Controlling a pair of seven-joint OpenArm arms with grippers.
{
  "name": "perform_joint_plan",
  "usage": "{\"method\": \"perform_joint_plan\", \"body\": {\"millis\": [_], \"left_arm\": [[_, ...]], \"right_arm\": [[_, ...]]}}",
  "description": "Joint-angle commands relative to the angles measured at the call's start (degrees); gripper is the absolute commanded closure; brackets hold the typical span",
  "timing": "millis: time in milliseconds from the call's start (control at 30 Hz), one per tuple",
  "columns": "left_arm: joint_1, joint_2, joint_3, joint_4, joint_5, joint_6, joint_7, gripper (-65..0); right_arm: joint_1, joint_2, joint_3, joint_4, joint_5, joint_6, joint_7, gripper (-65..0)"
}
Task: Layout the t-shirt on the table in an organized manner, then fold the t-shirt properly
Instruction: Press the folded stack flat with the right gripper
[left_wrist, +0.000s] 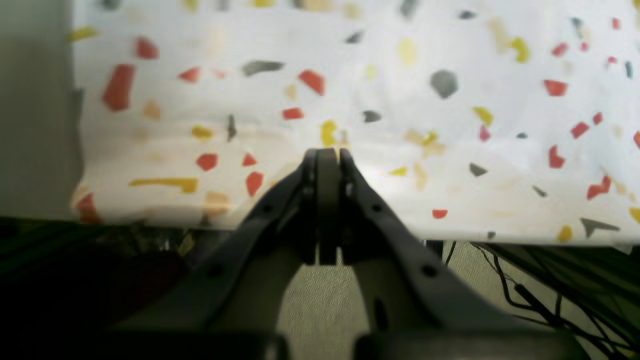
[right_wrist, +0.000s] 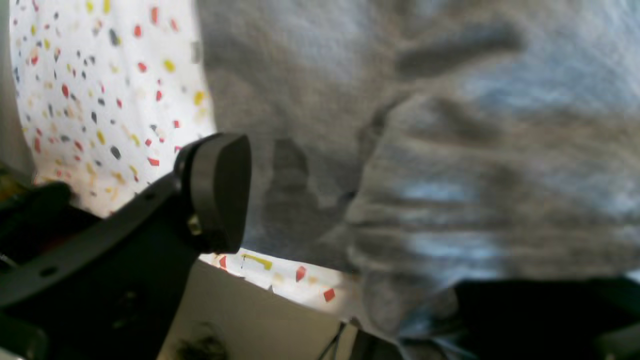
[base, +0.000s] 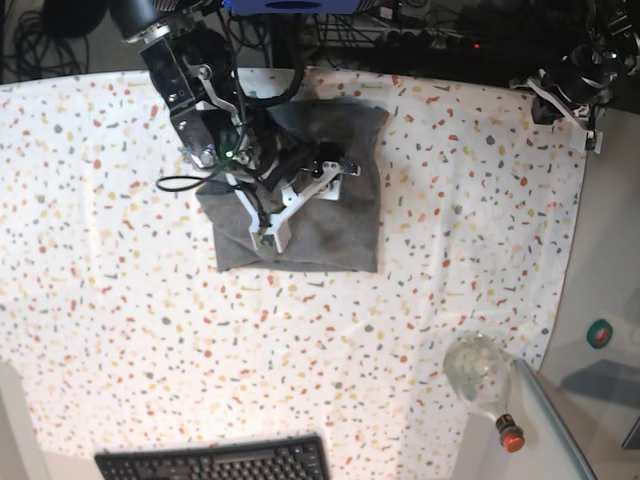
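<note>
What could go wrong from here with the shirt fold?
1. The right gripper sits open right over the folded t-shirt; lifting away, its fingers could snag a fold and undo it.
2. The t-shirt shows wrinkles in the right wrist view, so the fold may end up untidy.
3. The bottle stands near the table corner; a wide arm sweep could tip it, though it is far from the t-shirt.
</note>
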Motion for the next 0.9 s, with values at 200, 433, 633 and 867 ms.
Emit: {"method": "perform_joint_plan", "body": {"millis": [200, 433, 633, 867], "left_arm": [[-0.04, -0.34, 0.1, 0.82, -0.93, -0.39, -0.8, 0.0], [-0.04, -0.34, 0.1, 0.9, -0.75, -0.39, -0.8, 0.0], [-0.04, -0.25, 0.1, 0.64, -0.57, -0.39, -0.8, 0.0], [-0.92, -0.25, 0.1, 0.64, -0.66, -0.39, -0.8, 0.0]], "right_arm": [[7.9, -1.43, -8.32, -3.36, 0.65, -5.05, 1.74, -43.2], [12.38, -2.39, -8.23, -6.79, 0.56, -5.22, 1.74, -42.8], [15.28, -2.48, -7.35, -6.61, 0.65, -8.91, 1.83, -43.2], [18.36, -1.95, -9.99, -0.28, 0.82, -3.64, 1.3, -43.1]]}}
